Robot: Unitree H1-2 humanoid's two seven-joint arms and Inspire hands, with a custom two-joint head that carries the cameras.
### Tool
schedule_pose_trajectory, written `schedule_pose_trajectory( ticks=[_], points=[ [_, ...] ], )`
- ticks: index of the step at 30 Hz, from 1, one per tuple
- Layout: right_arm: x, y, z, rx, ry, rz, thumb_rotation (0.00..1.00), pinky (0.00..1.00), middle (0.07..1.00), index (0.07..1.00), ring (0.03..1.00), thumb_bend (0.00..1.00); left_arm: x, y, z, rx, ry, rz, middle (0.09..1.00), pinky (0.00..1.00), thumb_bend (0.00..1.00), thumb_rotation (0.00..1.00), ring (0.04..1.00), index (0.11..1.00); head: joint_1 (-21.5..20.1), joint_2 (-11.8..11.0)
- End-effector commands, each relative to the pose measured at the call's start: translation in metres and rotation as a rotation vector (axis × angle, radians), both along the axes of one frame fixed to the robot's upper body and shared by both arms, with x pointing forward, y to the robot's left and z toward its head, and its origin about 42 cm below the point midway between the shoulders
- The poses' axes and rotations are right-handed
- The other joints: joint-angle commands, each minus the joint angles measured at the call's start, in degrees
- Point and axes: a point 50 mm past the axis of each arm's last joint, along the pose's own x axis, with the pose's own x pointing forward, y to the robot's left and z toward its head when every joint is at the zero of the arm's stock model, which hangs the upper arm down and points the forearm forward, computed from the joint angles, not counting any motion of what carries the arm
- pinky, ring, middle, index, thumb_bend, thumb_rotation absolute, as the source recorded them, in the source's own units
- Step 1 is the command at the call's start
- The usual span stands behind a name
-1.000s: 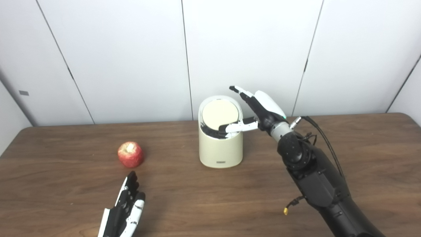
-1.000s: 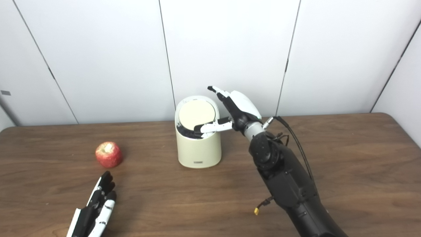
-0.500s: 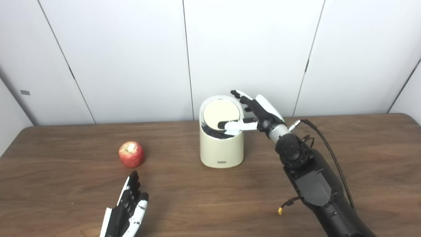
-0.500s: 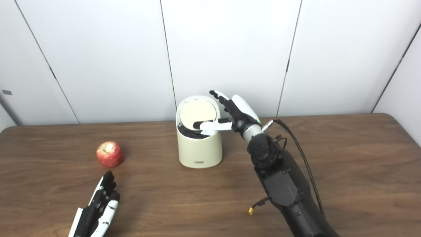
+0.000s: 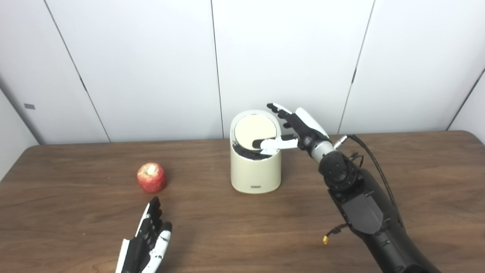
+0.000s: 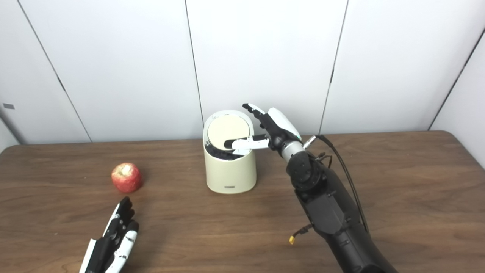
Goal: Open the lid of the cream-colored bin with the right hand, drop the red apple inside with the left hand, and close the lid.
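The red apple (image 5: 151,177) sat on the counter (image 5: 75,212) well left of the cream-colored bin (image 5: 255,167). The left hand (image 5: 146,240) lay nearer the camera than the apple, fingers straight and empty. At the bin's right rim the right hand (image 5: 293,131) was spread wide, thumb on the tilted lid (image 5: 254,132).

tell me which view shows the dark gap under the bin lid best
The left eye view: the dark gap under the tilted lid shows wide below the right hand. The right eye view shows the same gap, similar but no clearer.
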Motion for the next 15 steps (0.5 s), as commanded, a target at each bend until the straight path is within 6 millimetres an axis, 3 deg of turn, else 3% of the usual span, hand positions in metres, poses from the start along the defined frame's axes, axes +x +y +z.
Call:
schedule_pose_trajectory(
  ticks=[1, 10, 15],
  points=[
    [0.0049, 0.0038, 0.0325, -0.013, -0.104, 0.02, 0.46, 0.84, 0.93, 0.918, 0.931, 0.79, -0.0084, -0.0064, -0.0016, -0.014, 0.001, -0.002, 1.0, 1.0, 0.32, 0.52, 1.0, 1.0, 0.0, 0.1],
    [0.0016, 0.0077, 0.0334, -0.04, -0.141, 0.024, 0.47, 0.83, 0.924, 0.912, 0.926, 0.78, -0.0087, -0.0064, -0.0021, -0.019, -0.003, -0.007, 1.0, 1.0, 0.31, 0.52, 1.0, 1.0, 0.0, 0.5],
    [0.0008, 0.0099, 0.0367, -0.06, -0.199, 0.044, 0.4, 0.85, 0.922, 0.909, 0.93, 0.77, -0.0091, -0.0065, -0.0019, -0.026, -0.005, -0.006, 1.0, 1.0, 0.31, 0.51, 1.0, 1.0, 0.0, 0.6]
  ],
)
